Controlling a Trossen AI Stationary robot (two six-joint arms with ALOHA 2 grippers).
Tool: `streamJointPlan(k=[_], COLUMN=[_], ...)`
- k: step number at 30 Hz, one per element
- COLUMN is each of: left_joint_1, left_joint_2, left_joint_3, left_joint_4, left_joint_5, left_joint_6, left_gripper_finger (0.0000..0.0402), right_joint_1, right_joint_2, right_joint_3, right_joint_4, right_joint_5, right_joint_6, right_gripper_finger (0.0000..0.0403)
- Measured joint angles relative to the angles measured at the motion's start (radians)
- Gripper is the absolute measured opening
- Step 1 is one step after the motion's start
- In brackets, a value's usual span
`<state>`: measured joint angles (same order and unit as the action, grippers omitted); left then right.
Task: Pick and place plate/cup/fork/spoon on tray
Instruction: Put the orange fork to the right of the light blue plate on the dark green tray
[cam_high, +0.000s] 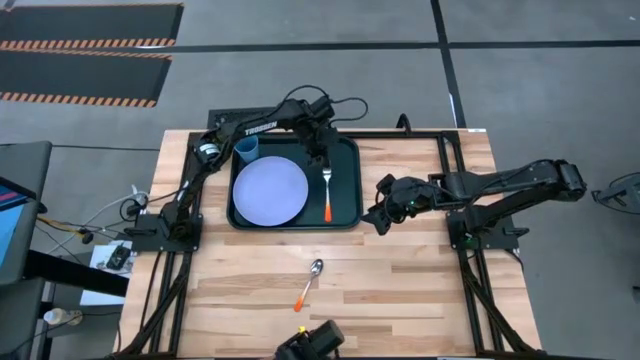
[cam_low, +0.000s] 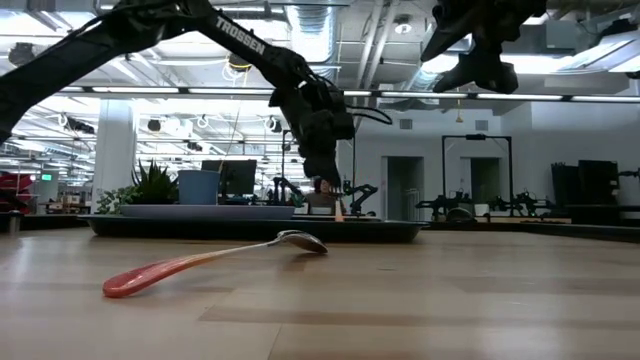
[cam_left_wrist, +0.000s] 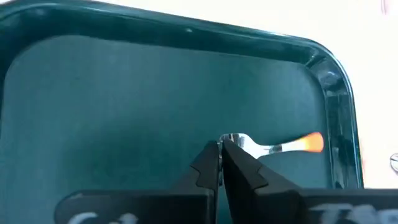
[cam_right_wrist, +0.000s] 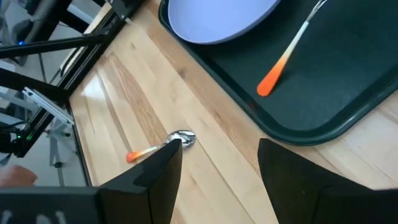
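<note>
The dark green tray (cam_high: 345, 150) holds the lavender plate (cam_high: 270, 192), the blue cup (cam_high: 246, 150) at its far left corner and the orange-handled fork (cam_high: 327, 195) along its right side. My left gripper (cam_high: 321, 160) points down over the fork's tined end and is shut on it (cam_left_wrist: 222, 144). The spoon (cam_high: 311, 282) lies on the bare table near the front edge, bowl toward the tray; it also shows in the low view (cam_low: 215, 262). My right gripper (cam_high: 383, 212) hangs open and empty just right of the tray (cam_right_wrist: 217, 163). My left gripper pinches the fork at its silver tined end (cam_left_wrist: 231, 139) between its two fingertips, coming from above and pointing down. The fork's neck and orange handle (cam_left_wrist: 311, 142) run away from the fingers toward the tray's near side, low over the tray floor. Whether the handle rests on the tray I cannot tell.
The tray's raised rim (cam_high: 358, 190) stands between the fork and my right gripper. Bare wooden table lies in front of the tray around the spoon. A black device (cam_high: 310, 343) sits at the table's near edge.
</note>
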<state>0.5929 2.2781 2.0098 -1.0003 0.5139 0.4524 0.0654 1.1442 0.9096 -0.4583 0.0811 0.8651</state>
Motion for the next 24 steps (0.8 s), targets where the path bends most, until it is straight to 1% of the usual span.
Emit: streamJointPlan(k=[7,13,17,21,24], left_joint_1=[0.024,0.023,0.023,0.024,0.023], left_joint_2=[0.033,0.079,0.082,0.082,0.082], left_joint_3=[0.003,0.006,0.004,0.005,0.002], left_joint_4=[0.039,0.013,0.020,0.026,0.019], left_joint_5=[-0.003,0.027,0.030,0.010,-0.036], left_joint_6=[0.026,0.029,0.037,0.040,0.070], left_gripper_finger=[0.0000,0.0001,0.0002,0.0015,0.0035], right_joint_1=[0.000,0.000,0.000,0.000,0.000], right_joint_2=[0.000,0.000,0.000,0.000,0.000], right_joint_3=[0.000,0.000,0.000,0.000,0.000], right_joint_4=[-0.001,0.000,0.001,0.001,-0.001], right_joint_5=[0.000,0.000,0.000,0.000,0.000], right_joint_6=[-0.010,-0.010,-0.010,-0.010,-0.013], right_gripper_finger=[0.0233,0.0233,0.0233,0.0233,0.0233])
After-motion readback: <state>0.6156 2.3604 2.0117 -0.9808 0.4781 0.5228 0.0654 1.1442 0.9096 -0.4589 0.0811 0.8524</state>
